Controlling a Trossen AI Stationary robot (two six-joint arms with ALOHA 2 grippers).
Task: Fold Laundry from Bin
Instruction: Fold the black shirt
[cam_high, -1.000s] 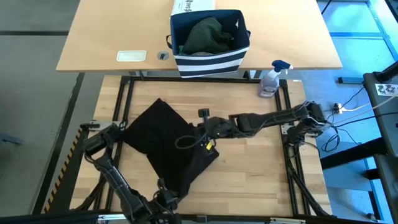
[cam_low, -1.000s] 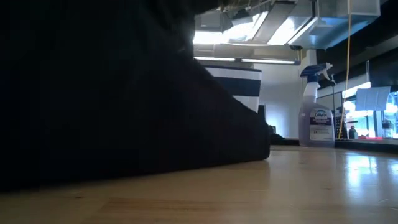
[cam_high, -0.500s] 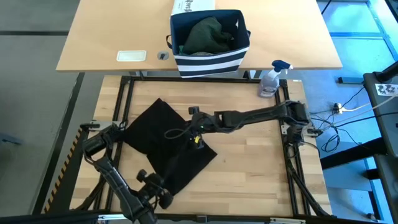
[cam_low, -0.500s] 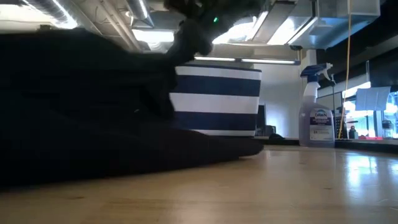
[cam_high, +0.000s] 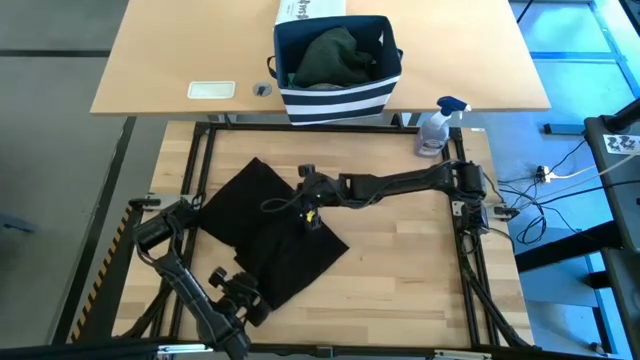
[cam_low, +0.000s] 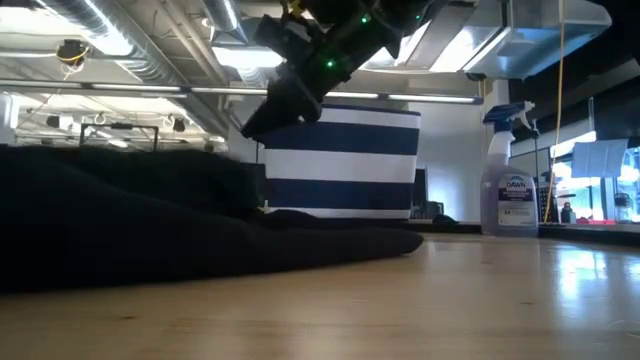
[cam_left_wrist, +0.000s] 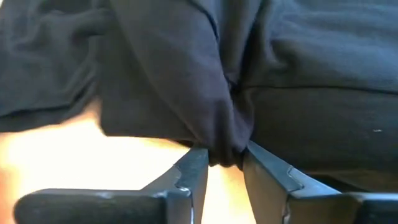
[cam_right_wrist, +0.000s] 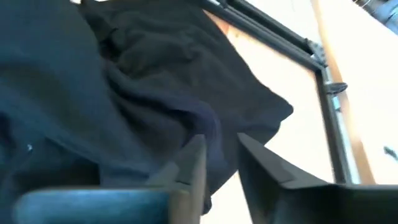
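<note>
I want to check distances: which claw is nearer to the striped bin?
Right. The right claw is over the black garment, below the bin; the left claw is at the garment's near edge, farther away.

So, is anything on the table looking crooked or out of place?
Yes: the black garment lies askew on the table, as a rumpled diamond with a bunched fold by the left hand. The bin stands upright.

A black garment (cam_high: 262, 235) lay spread flat on the bench, roughly a diamond with its corners pointing far and near, rumpled into soft folds along its middle. The bin (cam_high: 338, 68), dark navy with white stripes around its lower part, stood upright at the far side, holding a bunched dark green garment (cam_high: 332, 56) inside.
</note>
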